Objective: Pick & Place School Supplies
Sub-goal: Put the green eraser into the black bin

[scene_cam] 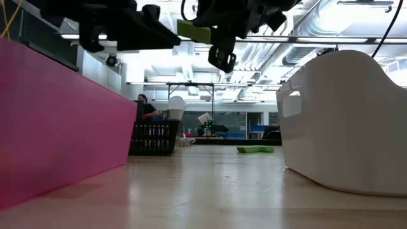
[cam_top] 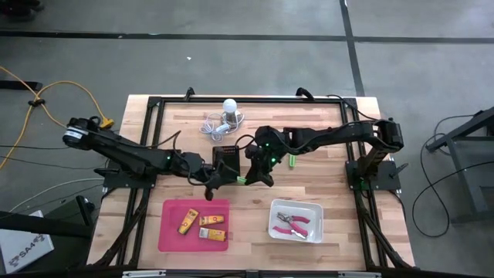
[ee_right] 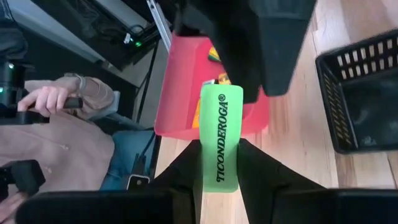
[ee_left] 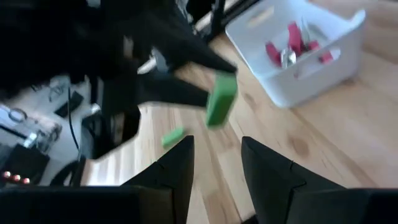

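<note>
Leftmost, at the end of the arm reaching in from the table's left side: left gripper point(cam_top: 211, 185), fingers spread and empty, hanging above the boards just beyond the far rim of the pink tray point(cam_top: 171, 232), seemingly poised to receive or merely keeping clear. Inside that tray, yellow-orange pieces point(cam_top: 202, 225) lying flat, apparently sorted by kind. Just beyond, between the two arms, the black basket point(cam_top: 226, 157), empty, likely the place for the erasers. Next, right gripper point(ee_right: 221, 163), clenched on a green eraser point(ee_right: 221, 137) (lettered TICONDEROGA along its length), gripped at one end and lifted off the wood so most of the body juts forward, facing the left arm's open fingers and the tray below; looks like either a hand-over or a drop into the basket, hard to say which. Farther right, a second green piece point(cam_top: 293, 161) flat on the table, not yet collected. Lastly, near the front edge, the white bin point(cam_top: 315, 208) with the pink-handled tool point(cam_top: 293, 224) resting inside, kept apart from the erasers.
</note>
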### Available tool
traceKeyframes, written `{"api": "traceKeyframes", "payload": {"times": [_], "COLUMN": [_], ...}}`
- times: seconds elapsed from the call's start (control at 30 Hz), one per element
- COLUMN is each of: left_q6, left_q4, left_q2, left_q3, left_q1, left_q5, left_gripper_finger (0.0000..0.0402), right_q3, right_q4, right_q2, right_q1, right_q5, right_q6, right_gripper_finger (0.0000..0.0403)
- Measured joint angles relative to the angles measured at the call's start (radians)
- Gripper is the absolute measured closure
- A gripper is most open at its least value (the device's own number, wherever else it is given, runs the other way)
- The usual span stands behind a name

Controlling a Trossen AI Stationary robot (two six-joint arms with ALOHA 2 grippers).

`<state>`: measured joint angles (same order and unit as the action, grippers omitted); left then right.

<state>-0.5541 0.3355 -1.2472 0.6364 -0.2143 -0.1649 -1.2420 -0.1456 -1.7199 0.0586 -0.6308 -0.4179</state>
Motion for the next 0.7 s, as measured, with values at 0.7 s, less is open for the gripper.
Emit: {"api": "traceKeyframes", "payload": {"times": [0.7], "left_q6": [-0.065], "left_q4": [0.145], "left_q2": [-0.024], "left_q3": [-0.002], "left_q1": [-0.030], "left_q5": [-0.016], "left_gripper_finger": [0.0274], "right_q3": [0.000], "right_q4": [0.049], "right_q2": [0.000], "right_q1": [0.000], "right_q5": [0.000], "right_q6": [0.002], "right_gripper_finger": [0.0334]}}
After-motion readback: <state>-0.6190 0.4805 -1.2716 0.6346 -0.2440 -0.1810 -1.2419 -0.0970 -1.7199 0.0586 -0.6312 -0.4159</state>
